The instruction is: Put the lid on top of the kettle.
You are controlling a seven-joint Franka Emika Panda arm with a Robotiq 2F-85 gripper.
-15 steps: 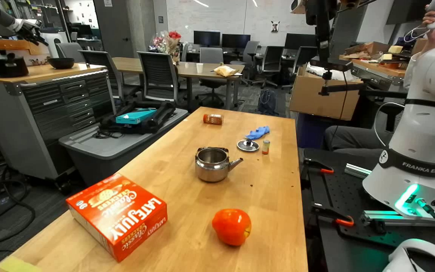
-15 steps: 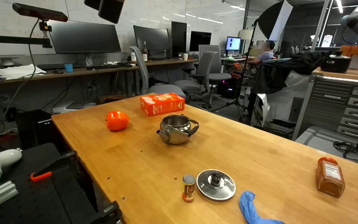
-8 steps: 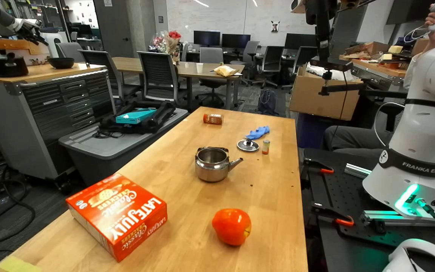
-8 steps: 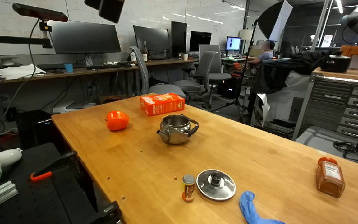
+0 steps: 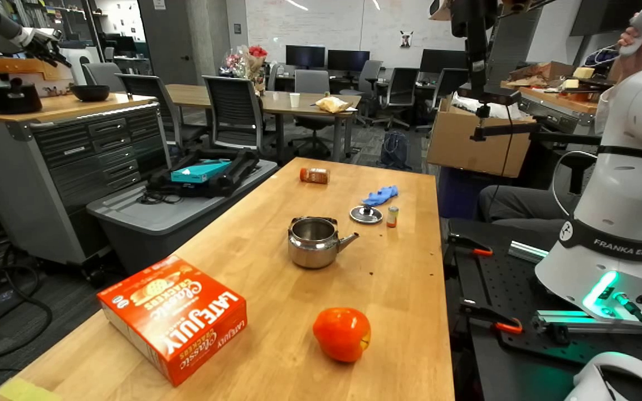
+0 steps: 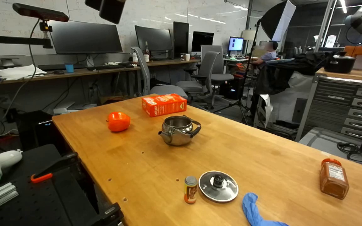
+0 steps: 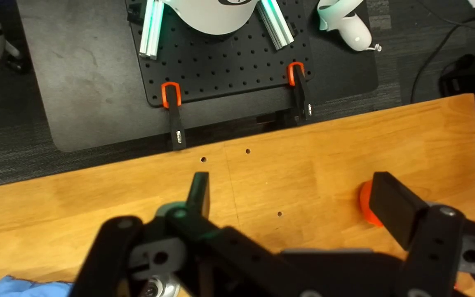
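In the wrist view, the hand (image 7: pixel 293 196) is above the worktop (image 7: pixel 324 144), and its two fingers (image 7: pixel 392 202) stand spread wide from each other; the bare surface is seen through the gap, well below. The lid (image 6: pixel 211 192) lies flat on the worktop, with its black knob (image 6: pixel 218 181) upward. Just beside it a small bottle (image 6: pixel 190 191) stands upright, and near the lid lies also a blue glove (image 6: pixel 253 212). In the wrist view too, a silvery round piece (image 7: pixel 168 285) shows partly behind the hand; it is probably the lid, but most of it is hidden. The kettle (image 5: pixel 314 253) stands upright with its mouth uncovered, between the lid and the red cracker box (image 5: pixel 173 320). Its spout (image 5: pixel 348 241) points toward the side of the robot's base (image 5: pixel 605 273). The orange-red fruit (image 5: pixel 341 334) rests near the box, but apart from it. A brown jar (image 6: pixel 333 180) lies on its side, well apart from the kettle.
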